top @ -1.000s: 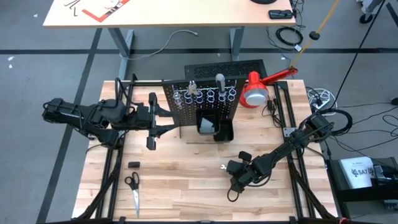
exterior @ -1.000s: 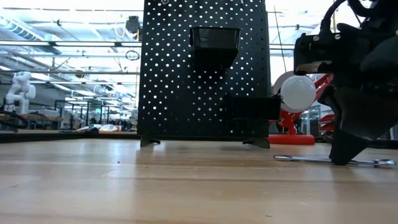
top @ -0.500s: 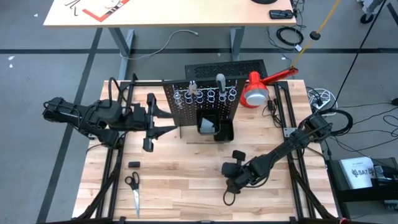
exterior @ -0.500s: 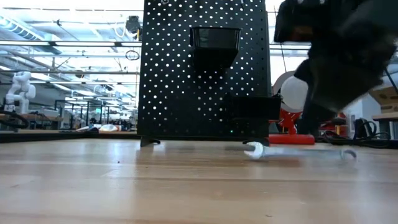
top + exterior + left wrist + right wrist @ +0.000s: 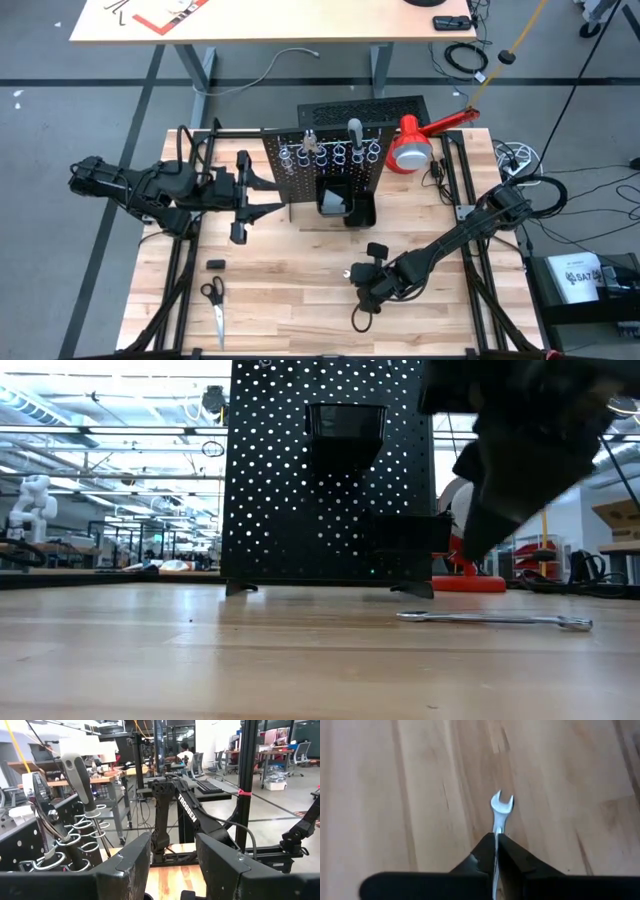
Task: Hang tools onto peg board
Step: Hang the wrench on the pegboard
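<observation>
A thin silver wrench [image 5: 490,619] lies flat on the wood, in front of the upright black peg board [image 5: 330,480]. My right gripper [image 5: 470,555] hangs above the wrench's shank, slanting down and clear of it. Its fingers are all but shut, and the wrench's open end [image 5: 501,802] shows past their tips. My left gripper [image 5: 172,855] stands open and level beside the peg board's left edge [image 5: 270,170], holding nothing. A grey-handled tool [image 5: 80,770] and a second tool [image 5: 42,805] hang in the board's silver rings. Its black bin [image 5: 345,205] holds a grey piece.
Scissors [image 5: 213,300] and a small black block [image 5: 215,264] lie at the near left. A red lamp [image 5: 415,140] stands right of the board, and a flat black slotted panel [image 5: 360,105] lies behind it. Bare wood stretches between the scissors and the wrench.
My right gripper has risen off the wrench and gone a little toward the table's left edge, rolling as it went. The wrench has slid a short way left along the table and lies flat there.
</observation>
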Robot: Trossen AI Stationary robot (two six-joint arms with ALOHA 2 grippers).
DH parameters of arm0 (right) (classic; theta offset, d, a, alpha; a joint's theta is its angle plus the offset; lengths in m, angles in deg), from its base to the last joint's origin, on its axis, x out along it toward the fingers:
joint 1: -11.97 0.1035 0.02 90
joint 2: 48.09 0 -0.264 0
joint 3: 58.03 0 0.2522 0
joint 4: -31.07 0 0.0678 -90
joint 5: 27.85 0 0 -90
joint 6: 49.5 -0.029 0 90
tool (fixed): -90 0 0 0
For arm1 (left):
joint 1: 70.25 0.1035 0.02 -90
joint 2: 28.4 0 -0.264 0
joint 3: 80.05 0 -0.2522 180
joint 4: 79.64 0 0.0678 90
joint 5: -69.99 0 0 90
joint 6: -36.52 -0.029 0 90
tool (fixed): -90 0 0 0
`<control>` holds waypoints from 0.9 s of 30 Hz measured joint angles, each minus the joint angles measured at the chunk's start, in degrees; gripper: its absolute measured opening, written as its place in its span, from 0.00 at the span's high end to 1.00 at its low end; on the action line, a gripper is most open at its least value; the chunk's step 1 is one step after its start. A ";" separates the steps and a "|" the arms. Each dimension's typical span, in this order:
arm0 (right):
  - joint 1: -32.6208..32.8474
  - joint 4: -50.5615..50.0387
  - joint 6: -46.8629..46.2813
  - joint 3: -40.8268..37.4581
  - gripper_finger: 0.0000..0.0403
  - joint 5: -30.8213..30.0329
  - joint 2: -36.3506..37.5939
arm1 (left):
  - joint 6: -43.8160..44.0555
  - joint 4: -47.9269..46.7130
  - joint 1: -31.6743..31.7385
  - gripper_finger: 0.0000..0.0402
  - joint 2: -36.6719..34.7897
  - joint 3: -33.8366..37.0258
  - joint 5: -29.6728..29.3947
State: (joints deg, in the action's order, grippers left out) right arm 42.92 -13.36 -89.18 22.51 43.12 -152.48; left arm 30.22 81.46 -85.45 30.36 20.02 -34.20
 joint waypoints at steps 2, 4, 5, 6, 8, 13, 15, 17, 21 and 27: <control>-0.30 -0.88 -0.11 0.02 0.89 1.19 -1.19 | 0.00 -0.21 0.00 0.58 0.00 0.00 0.00; -0.64 -1.75 -0.11 0.02 0.81 1.81 -2.48 | 0.00 -0.23 0.00 0.58 0.02 0.00 0.00; -0.88 -2.15 -0.11 0.02 0.77 1.84 -3.03 | 0.00 -0.21 0.00 0.58 0.02 0.00 0.00; -1.11 -2.47 -0.09 0.02 0.72 1.83 -3.66 | 0.00 -0.26 0.00 0.58 0.02 0.00 0.00; -1.68 -2.45 0.12 0.04 0.65 1.82 -4.75 | -0.02 -0.28 0.00 0.58 0.02 0.00 0.00; -3.11 -2.16 2.15 0.42 0.58 4.33 -7.15 | -0.02 -0.34 0.00 0.58 0.02 -0.02 0.00; -3.75 -2.60 2.67 0.55 0.61 6.44 -8.23 | -0.04 -0.39 0.00 0.58 0.02 -0.02 0.00; -4.37 -3.06 2.60 0.63 0.66 7.81 -8.87 | -0.04 -0.39 0.00 0.58 0.02 -0.02 0.00; -5.19 -2.89 2.77 0.70 0.87 10.28 -8.98 | -0.04 -0.41 0.00 0.58 0.02 -0.02 0.00; -5.95 -3.06 2.83 0.70 0.97 11.78 -8.98 | -0.06 -0.48 0.00 0.58 0.02 -0.02 0.00</control>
State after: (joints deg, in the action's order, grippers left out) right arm 36.97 -16.42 -86.36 23.21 54.90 -161.47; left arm 30.16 80.98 -85.45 30.38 20.00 -34.20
